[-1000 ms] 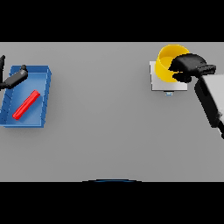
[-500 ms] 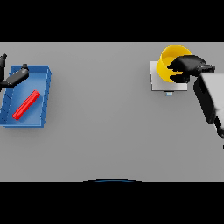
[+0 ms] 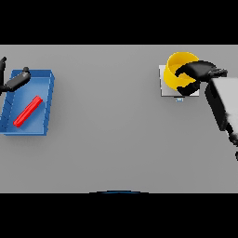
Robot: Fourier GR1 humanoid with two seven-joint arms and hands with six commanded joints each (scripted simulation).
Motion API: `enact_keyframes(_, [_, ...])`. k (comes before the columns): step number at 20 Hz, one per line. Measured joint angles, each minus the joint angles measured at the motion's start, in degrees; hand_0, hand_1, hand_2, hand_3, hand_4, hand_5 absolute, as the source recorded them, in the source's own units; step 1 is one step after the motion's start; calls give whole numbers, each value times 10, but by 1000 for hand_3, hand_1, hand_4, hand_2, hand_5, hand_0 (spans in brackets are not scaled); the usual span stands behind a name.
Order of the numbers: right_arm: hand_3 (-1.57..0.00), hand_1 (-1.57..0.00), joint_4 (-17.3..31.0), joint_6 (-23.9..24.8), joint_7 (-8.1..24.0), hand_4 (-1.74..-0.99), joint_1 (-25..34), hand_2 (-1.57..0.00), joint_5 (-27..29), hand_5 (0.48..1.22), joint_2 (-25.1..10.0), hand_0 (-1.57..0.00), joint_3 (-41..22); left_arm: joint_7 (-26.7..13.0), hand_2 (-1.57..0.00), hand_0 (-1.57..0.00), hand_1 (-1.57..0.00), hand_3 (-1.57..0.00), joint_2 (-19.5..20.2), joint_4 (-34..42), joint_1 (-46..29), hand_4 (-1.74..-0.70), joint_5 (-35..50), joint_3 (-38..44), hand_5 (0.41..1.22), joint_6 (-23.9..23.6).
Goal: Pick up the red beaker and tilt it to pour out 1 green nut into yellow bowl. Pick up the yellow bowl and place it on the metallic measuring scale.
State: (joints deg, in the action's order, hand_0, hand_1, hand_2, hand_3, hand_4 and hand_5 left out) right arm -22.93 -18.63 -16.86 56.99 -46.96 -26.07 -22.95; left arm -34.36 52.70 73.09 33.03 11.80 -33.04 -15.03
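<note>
A: Where is the yellow bowl (image 3: 176, 69)?

B: At the far right of the grey table (image 3: 116, 135), sitting on the metallic measuring scale (image 3: 168, 89), a pale square plate that shows at the bowl's left and lower sides.

A: And the right hand (image 3: 197, 72)?

B: It comes in from the right edge on a white and grey arm and sits over the bowl's right side. Its dark fingers (image 3: 185, 70) curl across the rim, and another dark part of the hand hooks low at the bowl's outer wall, with a gap between them, so the rim is no longer pinched.

A: The red beaker (image 3: 28, 111)?

B: It lies tilted on its side in the blue tray (image 3: 46, 104) at the far left, well apart from the bowl. I cannot see any nut.

A: The left hand (image 3: 16, 81)?

B: At the tray's upper left corner, over its rim, holding nothing. Whether its fingers are straight or curled, I cannot tell.
</note>
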Motion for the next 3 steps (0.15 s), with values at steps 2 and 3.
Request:
enact_keyframes(2, [-365,-59,16,5,3,-1316,6,-142,-5,735,4,-66,0,-2,1,1,1,1,-10,-3,3,-820,4,-1,734,0])
enact_keyframes(3, [-348,-47,18,3,0,-1308,12,-115,-6,733,5,-53,-2,0,1,1,1,1,-4,-2,3,-821,5,4,734,-1])
